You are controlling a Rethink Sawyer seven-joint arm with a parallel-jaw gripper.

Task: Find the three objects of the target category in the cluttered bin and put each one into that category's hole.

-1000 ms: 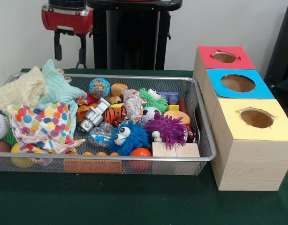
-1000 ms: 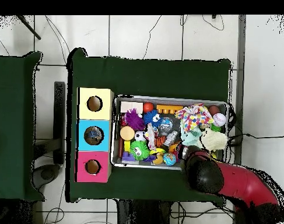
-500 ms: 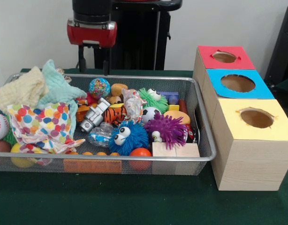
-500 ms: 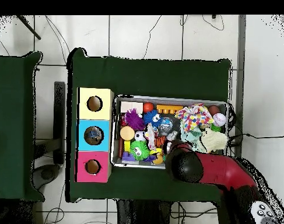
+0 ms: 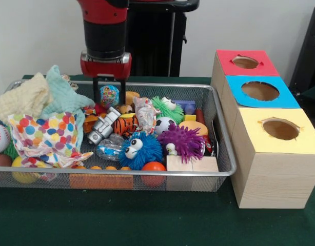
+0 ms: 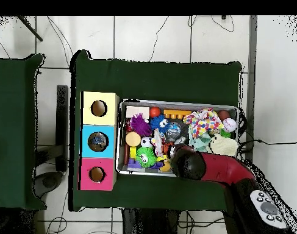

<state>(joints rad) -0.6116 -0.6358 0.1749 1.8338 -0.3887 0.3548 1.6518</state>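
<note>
The wire mesh bin (image 5: 227, 154) is crowded with toys; it also shows in the overhead view (image 6: 178, 102). A clear wrinkly bottle (image 5: 109, 146) lies beside a blue fuzzy toy (image 5: 142, 148). Another crumpled bottle with a colourful label (image 5: 145, 114) stands near the middle. A silver jointed toy lies behind the clear bottle. My gripper (image 5: 109, 101) is open at the bin's far side, its fingers (image 5: 96, 93) either side of a multicoloured ball (image 5: 109, 93). From overhead the arm's end (image 6: 187, 166) hides the gripper.
Three wooden boxes with holes stand beside the bin: red (image 5: 245, 62), blue (image 5: 260, 91), yellow (image 5: 280, 128). Cloths (image 5: 42, 102) and a spotted cloth (image 5: 44, 134) pile at one end. A purple fuzzy toy (image 5: 185, 141), wooden blocks (image 5: 191, 164) and balls fill the rest.
My gripper has swung in from the side beyond the bin's far rim and come down into the bin, over the multicoloured ball. The objects have not moved.
</note>
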